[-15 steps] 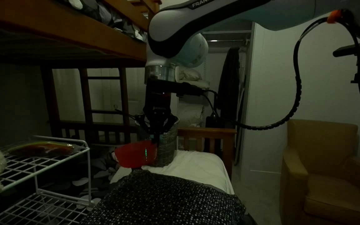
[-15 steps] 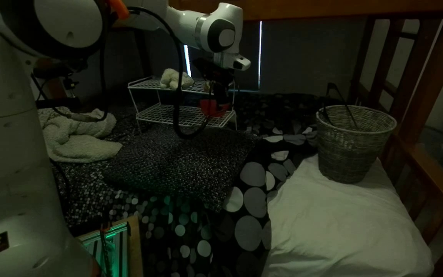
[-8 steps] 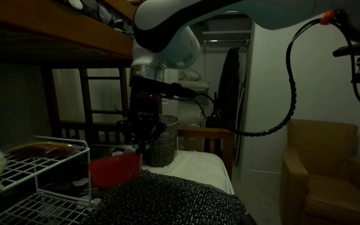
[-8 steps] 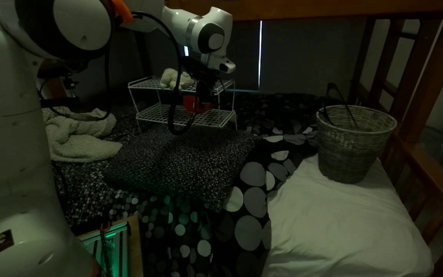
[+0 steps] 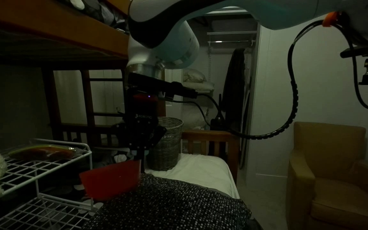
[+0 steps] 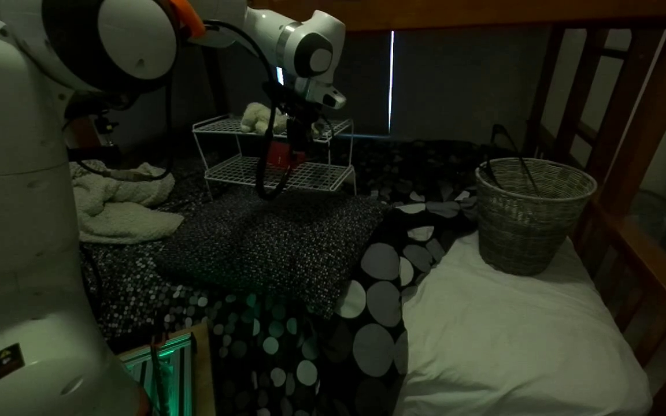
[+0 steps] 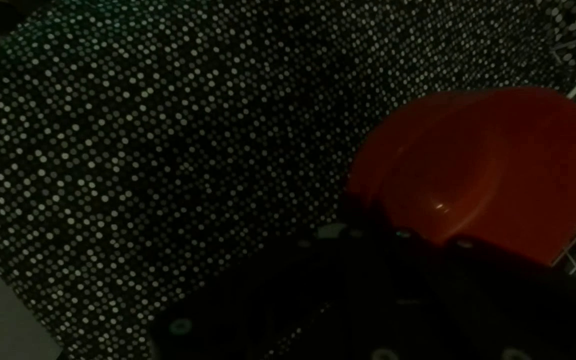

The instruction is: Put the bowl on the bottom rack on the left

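You have pickup complete, with the black two-fingered pincer (image 5: 141,157) clamped on the edge of the glossy red round bowl (image 5: 110,180) beside the white wire bottom rack (image 5: 45,212); insertion, left-side placement and release remain.

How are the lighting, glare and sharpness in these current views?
All views: dim; in an exterior view, a thin strip of light glares white and a metal frame glows green; in an exterior view, the lower edge of the red bowl looks slightly soft, possibly motion blur; in the wrist view, the gripper is nearly black, with a small glint on the bowl.
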You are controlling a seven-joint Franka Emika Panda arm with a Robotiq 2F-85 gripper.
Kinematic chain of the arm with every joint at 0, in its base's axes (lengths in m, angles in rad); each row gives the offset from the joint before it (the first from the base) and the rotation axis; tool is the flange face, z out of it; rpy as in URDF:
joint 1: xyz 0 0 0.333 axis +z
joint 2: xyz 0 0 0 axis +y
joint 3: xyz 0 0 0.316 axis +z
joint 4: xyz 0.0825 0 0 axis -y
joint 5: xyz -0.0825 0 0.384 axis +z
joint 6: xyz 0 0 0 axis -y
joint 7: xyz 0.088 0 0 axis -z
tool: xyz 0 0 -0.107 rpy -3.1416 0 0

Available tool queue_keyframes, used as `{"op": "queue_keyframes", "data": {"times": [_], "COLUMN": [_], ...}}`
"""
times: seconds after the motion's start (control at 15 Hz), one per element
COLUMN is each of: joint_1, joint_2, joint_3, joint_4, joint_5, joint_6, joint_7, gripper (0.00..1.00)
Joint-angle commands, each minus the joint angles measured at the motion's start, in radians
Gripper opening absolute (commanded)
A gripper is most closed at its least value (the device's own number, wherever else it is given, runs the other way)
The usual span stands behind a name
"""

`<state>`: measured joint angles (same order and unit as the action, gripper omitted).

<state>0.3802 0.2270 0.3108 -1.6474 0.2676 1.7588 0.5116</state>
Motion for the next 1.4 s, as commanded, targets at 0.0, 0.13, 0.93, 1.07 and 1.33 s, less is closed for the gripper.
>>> {"op": "queue_keyframes", "data": {"times": [0.0, 0.13, 0.93, 1.07, 1.33], "joint_1": [0.042, 0.071, 0.215, 0.225, 0.244], "joint_2": [0.024, 0.072, 0.147, 0.162, 0.18], "joint_3": [-0.001, 0.008, -0.055, -0.06, -0.081], "joint_4": [-0.003, 0.009, -0.085, -0.097, -0.13], "joint_5": [-0.054, -0.069, -0.372, -0.385, -0.383], "joint_6": [0.064, 0.089, 0.62, 0.685, 0.799], "joint_7": [0.062, 0.089, 0.33, 0.332, 0.341], "gripper": [0.01, 0.01, 0.01, 0.01, 0.01]}}
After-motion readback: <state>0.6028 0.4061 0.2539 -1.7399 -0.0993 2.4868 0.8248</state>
